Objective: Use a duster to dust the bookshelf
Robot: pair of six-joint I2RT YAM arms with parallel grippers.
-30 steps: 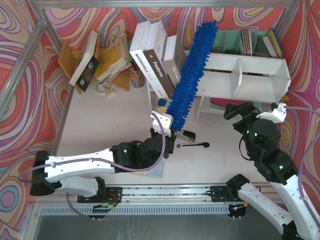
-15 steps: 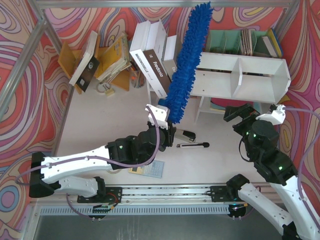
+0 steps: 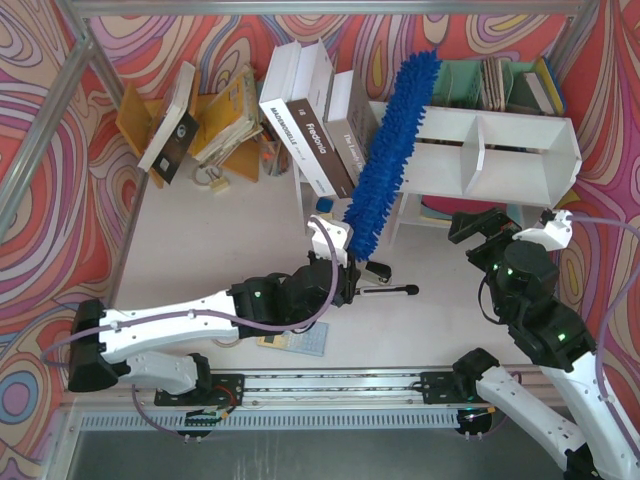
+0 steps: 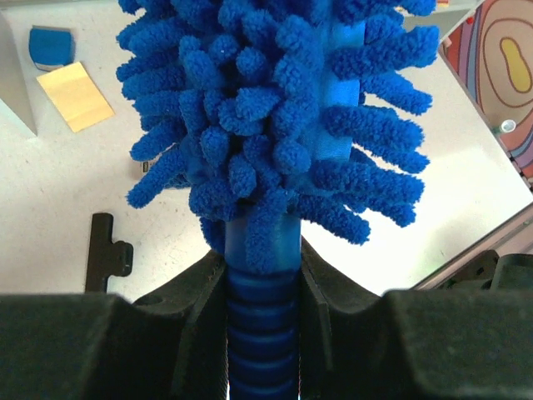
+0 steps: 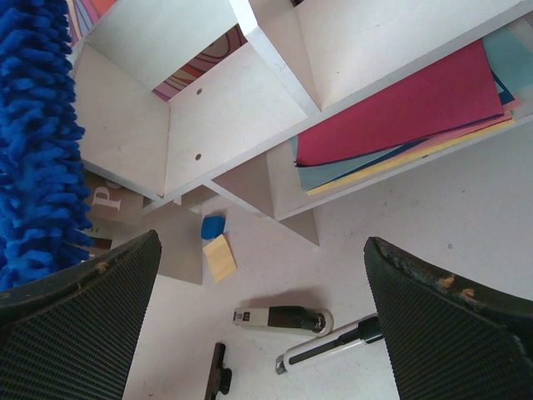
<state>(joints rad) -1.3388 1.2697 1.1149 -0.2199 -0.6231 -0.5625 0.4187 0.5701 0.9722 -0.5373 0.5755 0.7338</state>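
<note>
A white desk (image 3: 200,270) fills the middle of the overhead view, matte and evenly lit, with only soft, short shadows. Three walls close it in: a back wall (image 3: 200,35), a left wall (image 3: 40,230) and a right wall (image 3: 615,100). All carry the same swirling print of pink, orange, purple, yellow and pale blue bands. Silver metal frame bars (image 3: 45,150) run along the top edge and slant down the left corner. A long metal rail (image 3: 330,383) lies along the desk's near edge, with a plain grey strip (image 3: 300,450) below it. A yellow wooden rack (image 3: 135,118) sits in the far left corner. A green file organiser (image 3: 455,85) stands against the back wall.
</note>
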